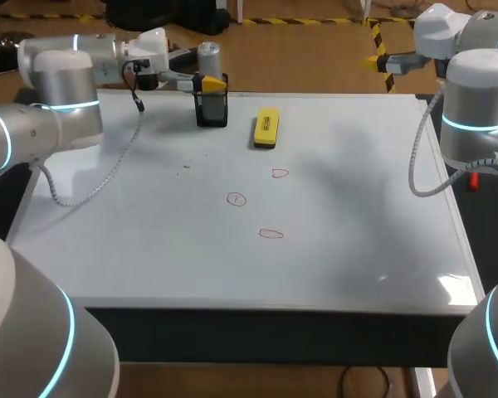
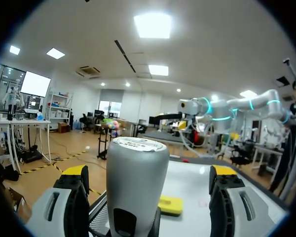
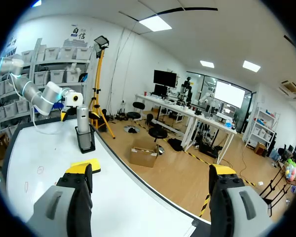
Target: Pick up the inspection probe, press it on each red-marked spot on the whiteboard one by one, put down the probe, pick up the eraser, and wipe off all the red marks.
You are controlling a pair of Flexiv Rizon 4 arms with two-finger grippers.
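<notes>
The inspection probe stands upright between the fingers of the released left gripper, untouched. The right gripper is released and well apart.

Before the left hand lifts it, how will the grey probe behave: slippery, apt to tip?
The probe looks smooth and rigid, so it may slip in a loose grip. It stands upright, rising well above its black holder, so a sideways pull could tip both. A straight lift by the open left hand seems safest.
</notes>
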